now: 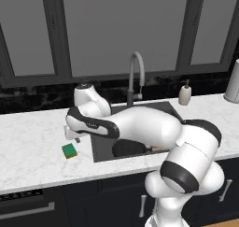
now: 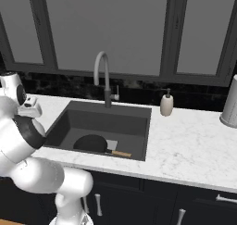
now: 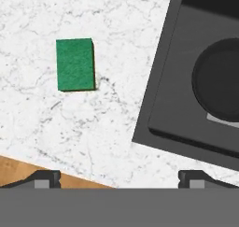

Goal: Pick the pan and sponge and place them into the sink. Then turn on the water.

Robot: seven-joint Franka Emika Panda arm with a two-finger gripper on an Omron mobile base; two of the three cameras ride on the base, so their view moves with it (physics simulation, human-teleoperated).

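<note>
The black pan [image 1: 130, 148] lies on the floor of the dark grey sink [image 1: 163, 109], its wooden handle [image 1: 159, 149] pointing right; it also shows as pan [image 2: 91, 143] and pan [image 3: 219, 79]. The green sponge [image 1: 69, 150] rests on the marble counter left of the basin, seen from above as sponge [image 3: 74, 64]. My gripper [image 1: 75, 137] hangs over the counter between the sponge and the sink's left rim [image 3: 158, 95]. It is open, fingertips [image 3: 46, 178] wide apart with nothing between them. No water runs from the arched faucet [image 1: 135, 74].
A soap dispenser [image 1: 185, 94] stands right of the faucet, and a paper towel roll [image 1: 232, 83] at the far right. The counter's front edge lies close under the gripper, with wooden floor [image 3: 18, 171] beyond it. Dark windows rise behind the counter.
</note>
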